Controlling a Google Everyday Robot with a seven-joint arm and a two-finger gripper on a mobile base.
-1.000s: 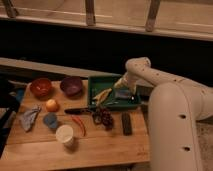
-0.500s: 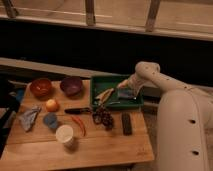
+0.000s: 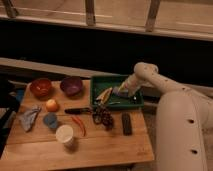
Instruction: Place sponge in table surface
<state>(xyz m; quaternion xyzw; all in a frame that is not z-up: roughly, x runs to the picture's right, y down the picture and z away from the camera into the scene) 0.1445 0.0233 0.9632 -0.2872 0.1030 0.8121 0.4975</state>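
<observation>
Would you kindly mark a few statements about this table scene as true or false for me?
1. The gripper is down at the green tray. True.
2. The white cup stands inside the green tray. False: it stands on the table surface, near the front edge.
3. The grey-blue cloth lies on the table surface, toward the left side of the camera view. True.
4. The orange fruit lies in the red bowl. False: it lies on the table surface in front of that bowl.
5. The purple bowl stands between the red bowl and the green tray. True.
</observation>
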